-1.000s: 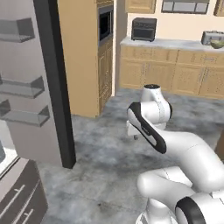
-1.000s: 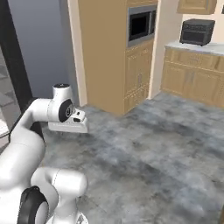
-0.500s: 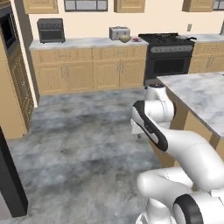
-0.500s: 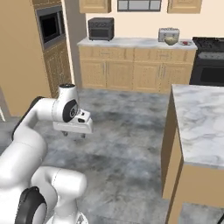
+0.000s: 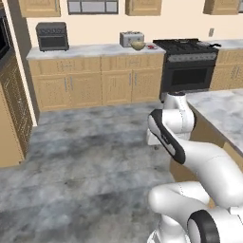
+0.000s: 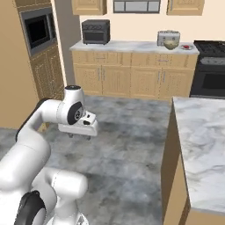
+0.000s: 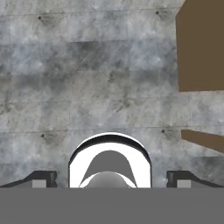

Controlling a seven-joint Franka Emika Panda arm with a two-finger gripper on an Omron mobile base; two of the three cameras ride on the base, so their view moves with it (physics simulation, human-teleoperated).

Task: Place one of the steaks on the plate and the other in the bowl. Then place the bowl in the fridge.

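Gripper (image 7: 111,181) hangs empty over the grey floor (image 7: 87,78), fingers (image 7: 43,178) set wide apart. Bowl (image 6: 170,44) sits on the far counter (image 6: 132,46) beside the toaster (image 6: 168,36), with a red steak (image 6: 186,46) just to its right.

Even, bright render; slightly soft, perhaps low-resolution.

Grey mottled stone floor (image 5: 90,156) fills the middle of both base views. Along the top runs a cream wall with light wooden cabinets (image 5: 95,85) under a pale countertop (image 5: 90,50), carrying a black toaster oven (image 5: 52,36) and silver toaster (image 6: 168,38). A black range (image 5: 187,64) stands upper right; a marble-topped island (image 6: 200,145) sits at right.
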